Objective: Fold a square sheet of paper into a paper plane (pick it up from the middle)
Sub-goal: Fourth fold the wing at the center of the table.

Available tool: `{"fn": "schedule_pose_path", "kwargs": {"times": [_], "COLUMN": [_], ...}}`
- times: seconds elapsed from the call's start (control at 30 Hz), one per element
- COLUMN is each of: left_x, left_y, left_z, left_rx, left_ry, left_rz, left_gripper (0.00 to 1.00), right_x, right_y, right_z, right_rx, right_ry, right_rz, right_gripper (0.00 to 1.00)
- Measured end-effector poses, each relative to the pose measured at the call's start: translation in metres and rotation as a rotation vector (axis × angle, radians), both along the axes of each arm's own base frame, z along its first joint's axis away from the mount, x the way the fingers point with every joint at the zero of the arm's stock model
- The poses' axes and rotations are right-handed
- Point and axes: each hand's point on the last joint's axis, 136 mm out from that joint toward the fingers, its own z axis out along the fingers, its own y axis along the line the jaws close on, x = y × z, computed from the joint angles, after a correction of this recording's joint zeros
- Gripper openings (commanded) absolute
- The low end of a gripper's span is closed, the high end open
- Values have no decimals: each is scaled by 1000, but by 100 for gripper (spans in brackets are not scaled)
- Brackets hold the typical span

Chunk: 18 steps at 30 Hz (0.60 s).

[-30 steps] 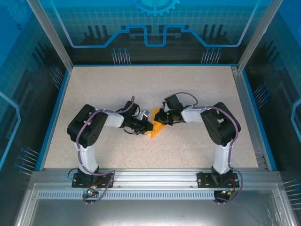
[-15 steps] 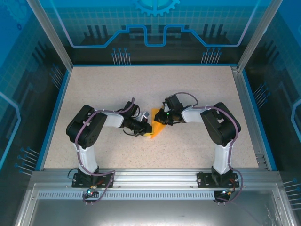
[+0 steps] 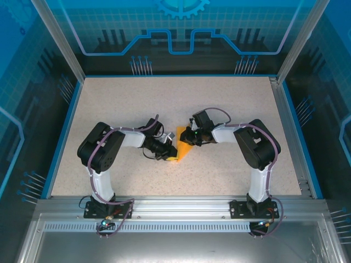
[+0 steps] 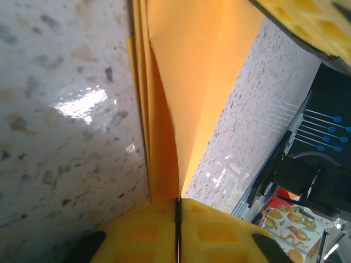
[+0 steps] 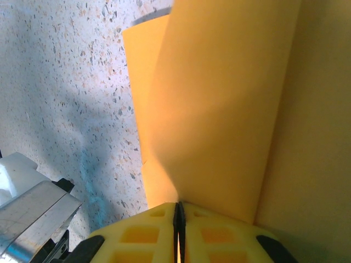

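The orange-yellow sheet of paper (image 3: 182,147) is folded into layers and held between both arms near the table's middle. My left gripper (image 3: 171,153) pinches its lower left edge; in the left wrist view the paper (image 4: 181,98) rises from the closed yellow pads (image 4: 219,233), several layers fanning out. My right gripper (image 3: 186,137) is shut on the upper right part; the right wrist view shows the paper (image 5: 219,109) bending up out of its closed pads (image 5: 142,235). No finished dart shape shows.
Speckled beige table (image 3: 164,104) with a blue rim lies all round. A metal rail (image 3: 175,205) with the arm bases runs along the near edge. The other arm's wrist (image 5: 33,219) sits close at lower left of the right wrist view.
The left gripper has shifted slightly down with the paper's edge, and the sheet now lies flatter and wider between the two grippers. The right gripper has barely moved.
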Motion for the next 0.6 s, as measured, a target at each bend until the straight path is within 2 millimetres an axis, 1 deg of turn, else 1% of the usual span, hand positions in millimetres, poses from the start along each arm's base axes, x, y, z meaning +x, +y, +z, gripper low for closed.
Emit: {"fn": "schedule_pose_path", "kwargs": {"times": [0.2,0.6], "left_x": [0,-1], "left_y": [1,3], "left_z": [0,-5], "left_rx": [19,81], "left_ry": [-2,-20], "left_rz": [-9,-25], "left_gripper": [1,0], "right_x": [0,0], "right_y": [0,1], "right_z": [0,-1], "right_rx": [1,7], "right_ry": [1,2], "right_rz": [0,4], "right_gripper": [12,12]}}
